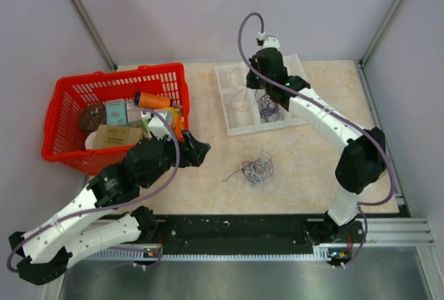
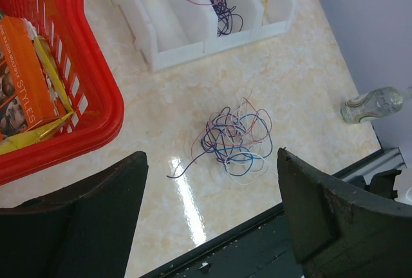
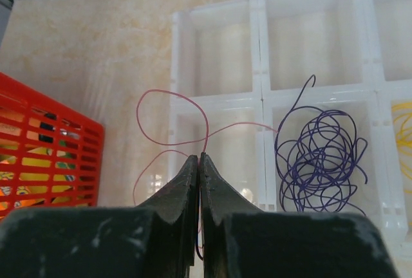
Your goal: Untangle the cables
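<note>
From above, my left gripper [image 1: 198, 151] hangs at the front corner of the red basket [image 1: 62, 105], jaws spread wide and holding nothing. The tangle of cables [image 1: 257, 170] lies on the bare table [image 1: 326, 78], to the right of that gripper. It is clear of the basket, of the white compartment tray [image 1: 236, 128] behind it and of the black rail along the near edge. There is free tabletop on every side of it. My right gripper [image 1: 261, 83] reaches over the tray's back half.

Through my left wrist, the cables [image 2: 235, 139] sit between my two dark fingers [image 2: 96, 213] but ahead of them, untouched. They are blue, purple, pink and white loops, with one blue end trailing left. The basket's rim [image 2: 96, 123] curves close on the left, and the tray wall [image 2: 174, 53] is well beyond the tangle. The table's near edge runs just under my right finger.

Through my right wrist, my right gripper [image 3: 199, 157] is pressed together, pinching a pink wire [image 3: 174, 92]. The wire loops up and out past the tray's left edge [image 3: 175, 65]. A purple coil [image 3: 322, 156] fills the next compartment, and a yellow wire [image 3: 402, 123] lies at the right border. The basket corner [image 3: 45, 143] stands left, apart from the tray.
</note>
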Controlling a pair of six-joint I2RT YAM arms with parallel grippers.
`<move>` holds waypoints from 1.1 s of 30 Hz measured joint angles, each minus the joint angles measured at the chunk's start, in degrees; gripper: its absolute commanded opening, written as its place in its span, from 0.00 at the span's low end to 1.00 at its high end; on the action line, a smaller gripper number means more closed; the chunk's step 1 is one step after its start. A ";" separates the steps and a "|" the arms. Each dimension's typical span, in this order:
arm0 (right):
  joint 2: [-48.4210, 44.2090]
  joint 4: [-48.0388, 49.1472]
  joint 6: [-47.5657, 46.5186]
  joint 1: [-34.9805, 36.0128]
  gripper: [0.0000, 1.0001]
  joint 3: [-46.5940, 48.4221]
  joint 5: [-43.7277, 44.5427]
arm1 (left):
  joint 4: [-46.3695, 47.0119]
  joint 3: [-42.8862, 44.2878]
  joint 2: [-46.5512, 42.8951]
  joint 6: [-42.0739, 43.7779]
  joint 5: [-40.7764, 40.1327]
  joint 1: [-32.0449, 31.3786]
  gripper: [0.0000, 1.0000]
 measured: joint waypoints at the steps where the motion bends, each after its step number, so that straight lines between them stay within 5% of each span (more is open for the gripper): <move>1: 1.38 0.63 -0.70 0.22 0.00 0.00 -0.02 | 0.00 0.02 -0.04 -0.04 0.22 0.00 0.85; 15: 19.17 7.39 -11.67 2.97 0.00 -0.24 3.10 | 3.15 -0.61 -0.50 1.75 3.72 0.00 0.86; 16: 20.11 7.32 -12.04 3.26 0.04 -0.24 3.06 | 3.34 -1.09 -1.16 1.88 3.87 0.00 0.86; 19: 22.77 5.53 -12.55 3.78 0.40 0.35 2.49 | 3.43 -2.25 -2.71 2.45 4.24 0.00 0.86; 22: 23.78 0.79 -11.89 3.91 0.50 2.54 1.68 | 3.50 -2.91 -3.76 2.82 4.37 0.00 0.87; 28: 15.37 -6.40 -9.55 3.91 0.63 1.33 -0.72 | 5.81 -5.51 -2.75 2.78 6.88 0.00 0.86; 33: -9.25 -9.42 -4.33 3.78 0.64 -16.72 -3.06 | 9.42 -6.03 5.07 3.04 12.66 0.00 0.77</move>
